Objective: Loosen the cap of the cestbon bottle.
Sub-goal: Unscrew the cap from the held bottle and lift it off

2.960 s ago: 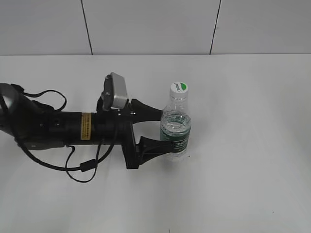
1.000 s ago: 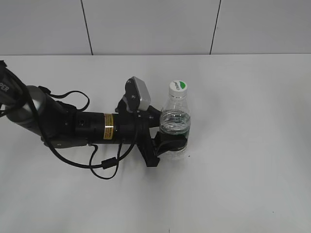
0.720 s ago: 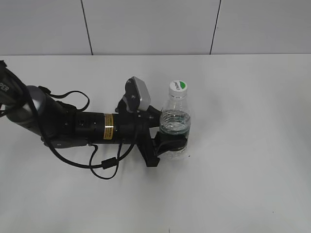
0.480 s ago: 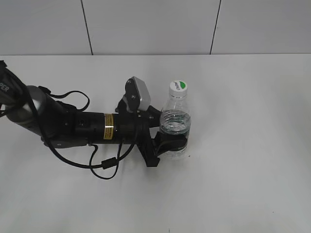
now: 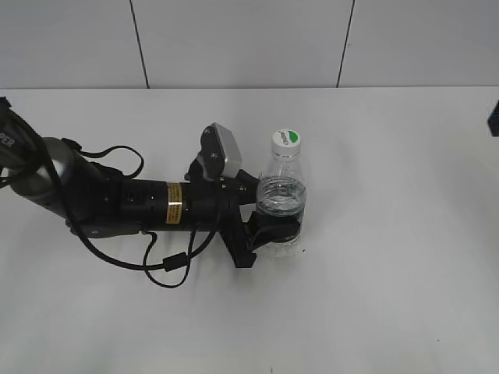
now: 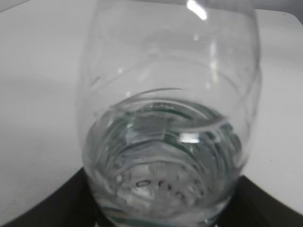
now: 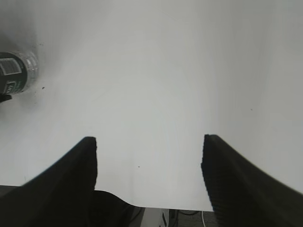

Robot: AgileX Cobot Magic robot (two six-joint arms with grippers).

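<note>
White bench (image 5: 390,296), tiled wall behind. Cestbon bottle (image 5: 282,204) upright near centre, cap (image 5: 286,139) on. I see left hand (image 5: 273,214) pinching its lower body; right hand (image 7: 149,156) spread above bare bench, well apart.

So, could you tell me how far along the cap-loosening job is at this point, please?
Done: the left end effector is shut on the cestbon bottle at its label band, steadying it upright on the table. In hand: the right end effector is open above bare table, only its edge entering the exterior view. Left: gripping and twisting the cap, which remains seated and untouched.
</note>
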